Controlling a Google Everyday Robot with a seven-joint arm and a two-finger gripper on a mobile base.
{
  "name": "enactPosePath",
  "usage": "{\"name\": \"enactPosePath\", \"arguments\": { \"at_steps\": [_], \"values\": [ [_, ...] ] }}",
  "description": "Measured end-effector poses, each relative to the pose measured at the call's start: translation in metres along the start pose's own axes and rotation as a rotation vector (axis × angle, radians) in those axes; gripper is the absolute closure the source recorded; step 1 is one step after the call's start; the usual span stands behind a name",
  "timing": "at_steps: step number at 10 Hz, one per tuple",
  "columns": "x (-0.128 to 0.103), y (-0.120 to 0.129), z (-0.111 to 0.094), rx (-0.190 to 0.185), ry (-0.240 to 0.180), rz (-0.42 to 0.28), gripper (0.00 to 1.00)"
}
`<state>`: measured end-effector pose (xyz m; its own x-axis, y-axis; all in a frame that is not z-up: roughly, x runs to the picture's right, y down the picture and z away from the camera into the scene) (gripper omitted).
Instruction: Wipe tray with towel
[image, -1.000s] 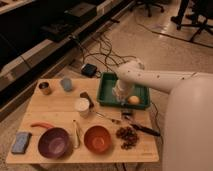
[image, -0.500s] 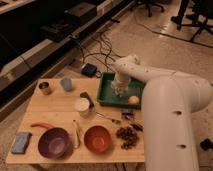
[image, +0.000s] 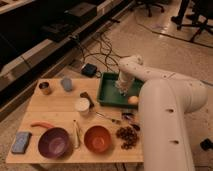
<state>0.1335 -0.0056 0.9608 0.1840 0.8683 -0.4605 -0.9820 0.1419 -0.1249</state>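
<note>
The pincer (image: 121, 88) reaches down into the green tray (image: 109, 93), wiping seemingly underway; whether it pinches a towel I cannot tell.

No writing, label, brand, number or sign can be read on anything in view. The white gripper (image: 122, 88) is down inside the green rectangular tray (image: 107, 93), toward its right half, at the far right of the light wooden table (image: 56, 108).
</note>
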Motion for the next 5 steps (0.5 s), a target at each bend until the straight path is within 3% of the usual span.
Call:
{"name": "enactPosePath", "arguments": {
  "at_steps": [5],
  "values": [
    [0.035, -0.048, -0.034, 0.058, 0.022, 0.065, 1.00]
  ]
}}
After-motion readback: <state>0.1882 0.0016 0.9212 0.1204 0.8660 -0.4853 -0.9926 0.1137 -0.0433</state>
